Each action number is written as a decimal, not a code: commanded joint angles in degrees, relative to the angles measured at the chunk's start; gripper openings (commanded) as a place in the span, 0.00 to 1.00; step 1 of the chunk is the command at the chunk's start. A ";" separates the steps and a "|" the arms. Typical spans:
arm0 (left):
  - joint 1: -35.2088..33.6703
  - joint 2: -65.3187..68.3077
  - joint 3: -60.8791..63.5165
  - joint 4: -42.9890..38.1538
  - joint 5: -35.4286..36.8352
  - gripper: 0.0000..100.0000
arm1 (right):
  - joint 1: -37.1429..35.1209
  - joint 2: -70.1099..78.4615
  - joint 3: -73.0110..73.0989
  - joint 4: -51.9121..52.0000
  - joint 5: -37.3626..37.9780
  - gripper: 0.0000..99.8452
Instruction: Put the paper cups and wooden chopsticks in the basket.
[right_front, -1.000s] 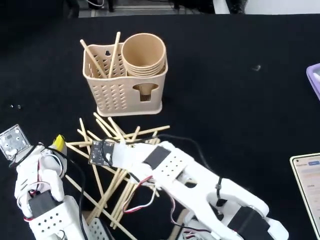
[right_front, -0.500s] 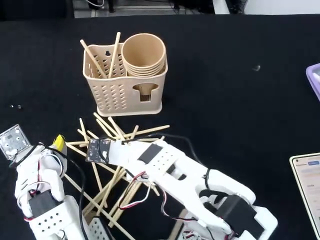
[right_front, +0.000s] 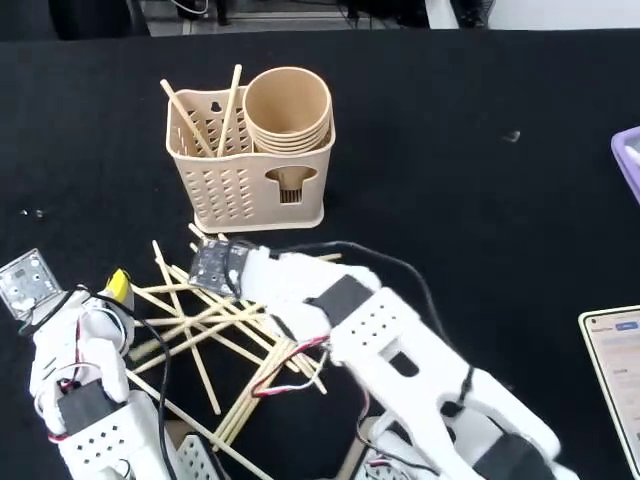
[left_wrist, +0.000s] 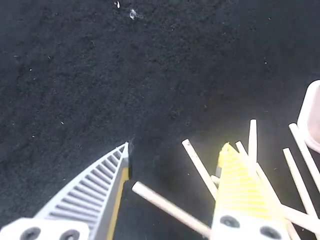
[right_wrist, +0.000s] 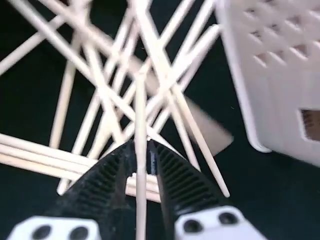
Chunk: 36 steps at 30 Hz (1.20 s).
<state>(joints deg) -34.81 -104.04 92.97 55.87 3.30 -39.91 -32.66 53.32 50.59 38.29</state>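
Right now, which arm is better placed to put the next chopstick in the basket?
The right one. The right claw is shut on a chopstick, near the basket. The left claw is open, holds nothing and sits farther from the basket.

1. Paper cups (right_front: 288, 105): tan, nested, upright in the basket (right_front: 240, 185) — beige, perforated, standing, with two leaning chopsticks (right_front: 232, 100) in its other compartment.
2. Loose chopsticks (right_front: 190, 330): pale, crisscrossed flat before the basket — one chopstick (right_wrist: 140, 100) pinched by the right gripper (right_wrist: 141, 143).
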 joint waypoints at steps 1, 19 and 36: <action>0.13 -0.35 -0.22 -1.14 -0.09 0.28 | 2.90 -3.65 -2.24 1.23 2.90 0.01; -0.04 -0.35 -0.22 -1.14 -0.09 0.28 | -7.82 -3.56 2.95 -2.37 -4.40 0.02; -0.13 -0.35 -0.22 -1.14 -0.09 0.28 | -7.56 18.24 -4.35 -10.29 -7.91 0.12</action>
<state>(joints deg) -34.81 -104.04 92.97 55.87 3.30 -47.47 -14.81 52.09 41.19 30.64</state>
